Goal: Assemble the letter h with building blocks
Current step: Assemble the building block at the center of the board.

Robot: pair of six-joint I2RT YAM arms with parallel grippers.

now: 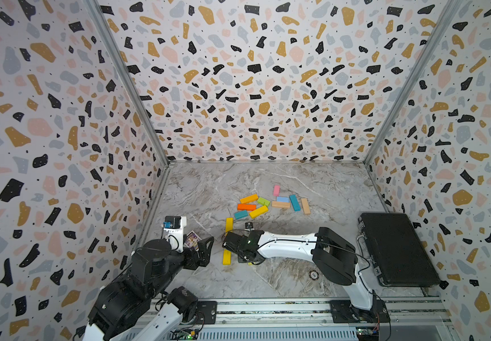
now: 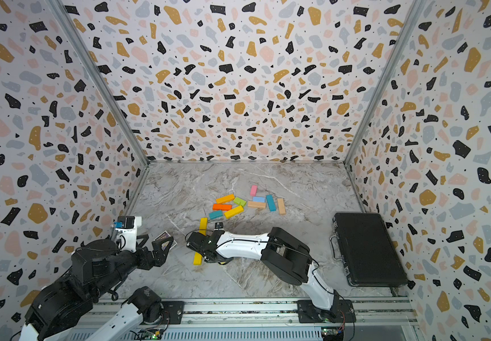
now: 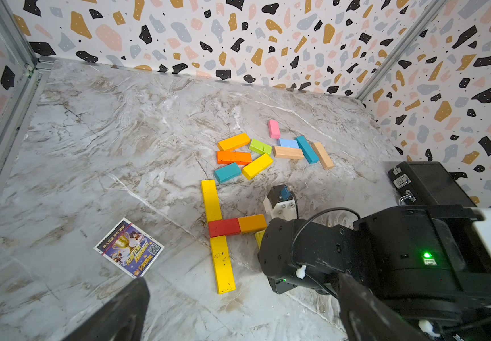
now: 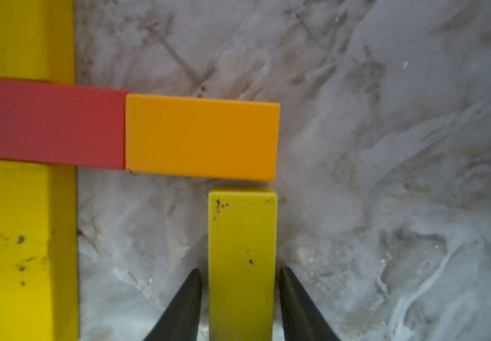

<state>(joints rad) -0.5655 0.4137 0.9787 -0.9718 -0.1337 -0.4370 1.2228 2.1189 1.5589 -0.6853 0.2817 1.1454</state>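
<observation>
A partly built letter lies on the marble table. In the left wrist view an upper yellow bar (image 3: 210,200) and a lower yellow bar (image 3: 222,264) form a line, with a red block (image 3: 224,227) and an orange block (image 3: 252,223) running sideways between them. In the right wrist view a yellow block (image 4: 242,251) stands end-on against the orange block (image 4: 201,138). My right gripper (image 4: 240,269) straddles that yellow block, its fingers slightly apart from its sides. My left gripper (image 3: 242,279) hangs wide open and empty near the lower yellow bar. Several loose building blocks (image 1: 268,203) lie further back.
A shut black case (image 1: 397,251) lies at the right side of the table. A printed card (image 3: 129,248) lies left of the letter, under my left gripper (image 1: 201,251). A small round token (image 1: 314,275) sits by the right arm. Patterned walls enclose three sides.
</observation>
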